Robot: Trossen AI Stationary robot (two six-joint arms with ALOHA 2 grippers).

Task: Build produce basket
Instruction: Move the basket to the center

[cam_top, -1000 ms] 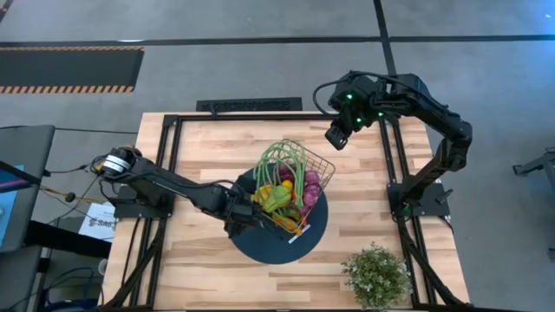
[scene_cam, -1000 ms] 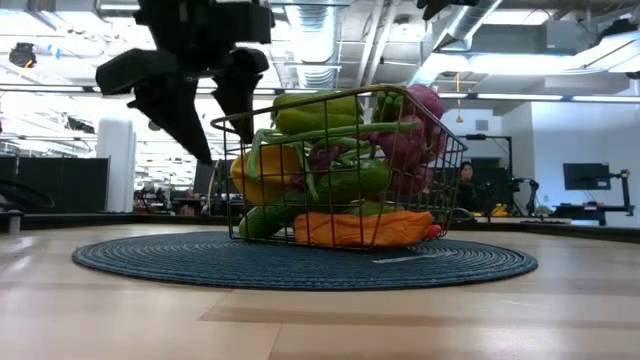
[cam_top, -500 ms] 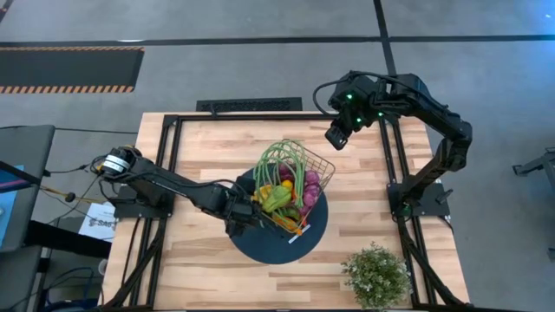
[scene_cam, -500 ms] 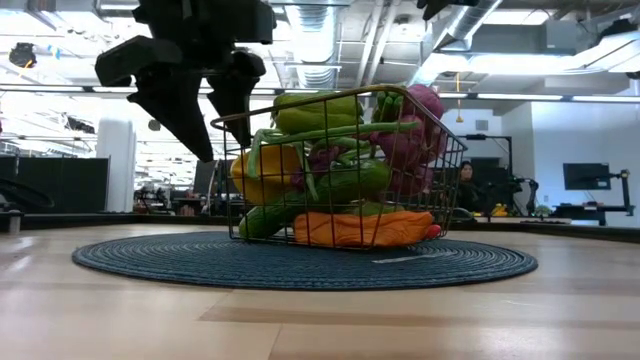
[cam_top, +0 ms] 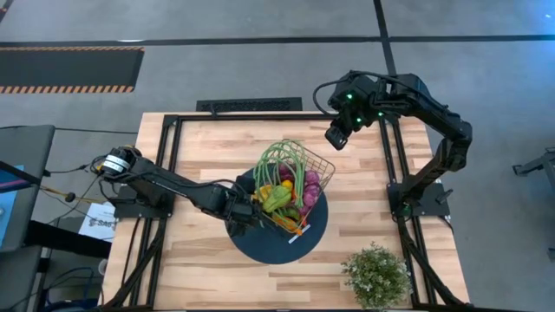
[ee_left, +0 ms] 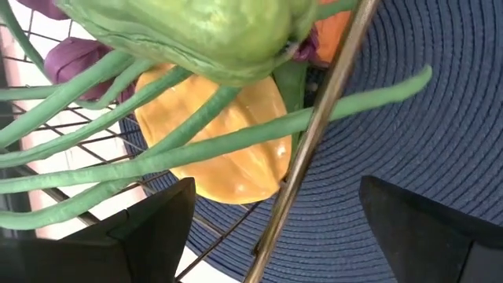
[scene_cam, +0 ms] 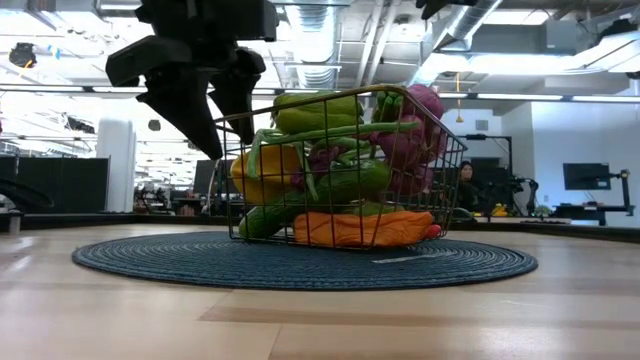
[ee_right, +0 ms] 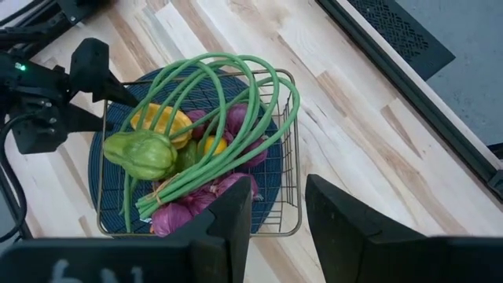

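The wire-mesh basket (cam_top: 295,186) stands on the round dark blue plate (cam_top: 260,244), heaped with produce. Long green beans (ee_right: 228,102) loop over a green pepper (ee_right: 141,155), a yellow lemon (ee_left: 228,141), purple onions (scene_cam: 415,120), a cucumber (scene_cam: 350,185) and an orange carrot (scene_cam: 360,228). My left gripper (cam_top: 245,215) is open at the basket's left near corner. In the left wrist view its fingers stand on either side of the basket's rim wire (ee_left: 314,141). My right gripper (cam_top: 336,136) is open, raised over the table's far right part.
A bushy potted plant (cam_top: 375,276) stands at the table's near right corner. Black frame rails (cam_top: 169,156) run along the table's left, right and far sides. Bare wood lies left of and in front of the plate. A person (scene_cam: 465,185) sits far behind the table.
My left gripper, still open, has edged a little toward the basket's rim. The basket and the produce have stayed where they were.
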